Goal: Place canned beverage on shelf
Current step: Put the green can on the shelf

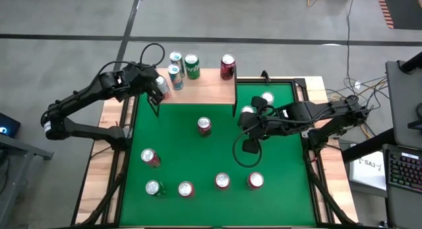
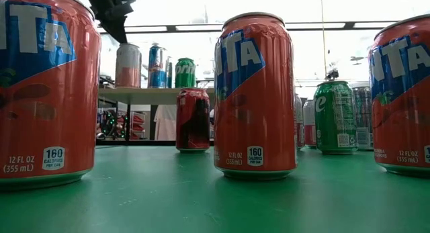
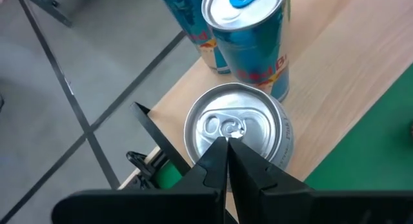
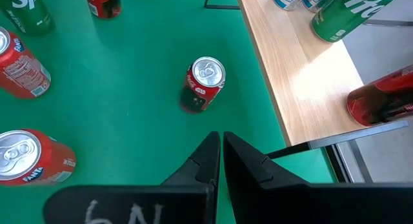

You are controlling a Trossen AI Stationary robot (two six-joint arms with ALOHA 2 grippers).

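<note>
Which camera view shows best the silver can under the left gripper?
The left wrist view: the silver can fills it, lid up, on the light-wood shelf. High view shows it partly hidden; low view, distant; right wrist view, nothing.

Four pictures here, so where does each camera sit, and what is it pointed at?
High view: above the table, looking down at a slant; both arms show, left gripper over the shelf, right gripper over the green table.
Low view: at table-top height, looking level past orange cans to the shelf; only a dark piece of arm shows up top.
Left wrist view: on the left arm, looking down past its shut fingers at a silver can.
Right wrist view: on the right arm, shut fingers low, over a red can.
High and low views also show that red can.
</note>
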